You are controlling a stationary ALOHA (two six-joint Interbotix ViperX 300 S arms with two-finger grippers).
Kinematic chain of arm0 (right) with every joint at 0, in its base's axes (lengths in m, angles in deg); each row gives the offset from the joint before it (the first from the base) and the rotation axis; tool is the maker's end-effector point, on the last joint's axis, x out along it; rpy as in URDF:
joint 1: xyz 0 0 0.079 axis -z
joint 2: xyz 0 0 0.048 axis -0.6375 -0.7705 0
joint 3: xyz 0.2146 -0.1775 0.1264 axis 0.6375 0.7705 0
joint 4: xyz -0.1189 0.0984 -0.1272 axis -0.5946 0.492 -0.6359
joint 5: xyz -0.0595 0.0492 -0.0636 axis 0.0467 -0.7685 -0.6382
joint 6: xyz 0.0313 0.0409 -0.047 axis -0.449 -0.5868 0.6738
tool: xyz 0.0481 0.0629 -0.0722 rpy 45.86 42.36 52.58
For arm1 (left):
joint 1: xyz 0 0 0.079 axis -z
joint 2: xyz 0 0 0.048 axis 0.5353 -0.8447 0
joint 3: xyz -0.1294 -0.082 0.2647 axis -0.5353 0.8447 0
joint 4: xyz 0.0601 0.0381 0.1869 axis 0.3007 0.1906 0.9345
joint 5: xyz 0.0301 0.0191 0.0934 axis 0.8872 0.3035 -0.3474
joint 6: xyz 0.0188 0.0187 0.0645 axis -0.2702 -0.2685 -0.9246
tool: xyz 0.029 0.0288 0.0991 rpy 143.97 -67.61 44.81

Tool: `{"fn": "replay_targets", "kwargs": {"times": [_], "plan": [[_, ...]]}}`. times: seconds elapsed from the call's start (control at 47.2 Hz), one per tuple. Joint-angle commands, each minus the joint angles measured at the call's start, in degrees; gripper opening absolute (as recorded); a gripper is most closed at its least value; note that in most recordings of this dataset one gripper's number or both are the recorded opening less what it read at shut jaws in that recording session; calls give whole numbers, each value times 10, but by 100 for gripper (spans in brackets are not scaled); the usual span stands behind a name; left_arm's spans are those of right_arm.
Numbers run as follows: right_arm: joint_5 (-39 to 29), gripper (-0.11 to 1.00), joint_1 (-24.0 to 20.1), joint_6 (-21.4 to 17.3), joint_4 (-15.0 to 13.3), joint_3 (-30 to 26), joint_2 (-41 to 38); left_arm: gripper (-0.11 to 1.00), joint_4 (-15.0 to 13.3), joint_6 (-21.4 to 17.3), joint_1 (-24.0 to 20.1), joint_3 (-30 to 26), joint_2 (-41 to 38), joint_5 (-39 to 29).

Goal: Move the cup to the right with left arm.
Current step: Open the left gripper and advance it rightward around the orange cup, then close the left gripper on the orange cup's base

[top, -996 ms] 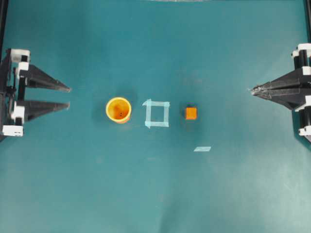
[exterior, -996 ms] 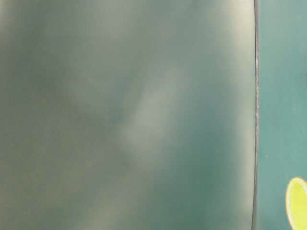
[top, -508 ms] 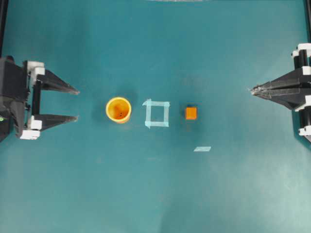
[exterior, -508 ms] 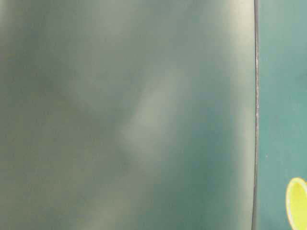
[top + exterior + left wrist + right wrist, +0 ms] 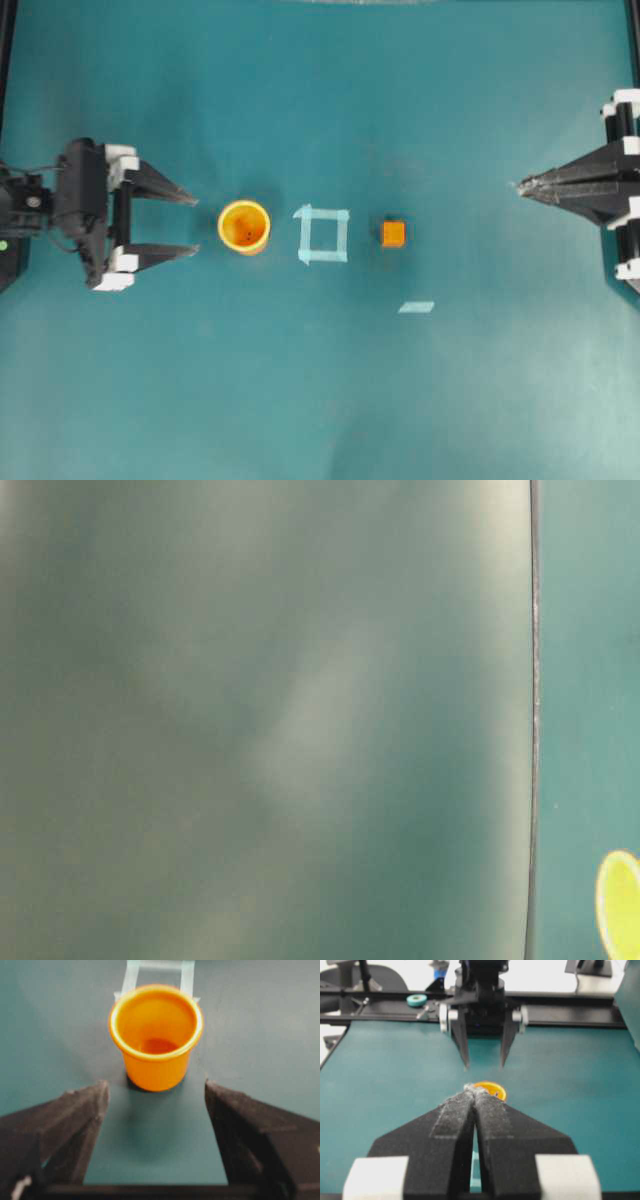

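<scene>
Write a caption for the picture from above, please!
Open left gripper faces the orange cup, tape square and cube beyond.

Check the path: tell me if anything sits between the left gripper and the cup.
Nothing visible does. The open left gripper faces the cup across bare table; the left wrist view shows only mat between its fingers and the cup.

Teal tabletop (image 5: 320, 400) under even, soft light.
Matte surface, faintly scuffed, bordered by a black rail (image 5: 580, 1009) at the far edge; beyond, a bright, washed-out room with a teal tape roll (image 5: 416, 1000) resting by the rail.
</scene>
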Motion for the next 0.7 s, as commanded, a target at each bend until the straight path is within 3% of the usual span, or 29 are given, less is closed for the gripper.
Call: {"fn": "replay_targets", "kwargs": {"times": [0.0,0.678], "plan": [[2,0,1,0,0,-20,1,76,1,3,-1,-26,-38,19],[-1,0,1,2,0,-21,3,77,1,1,-1,-112,-181,72]]}}
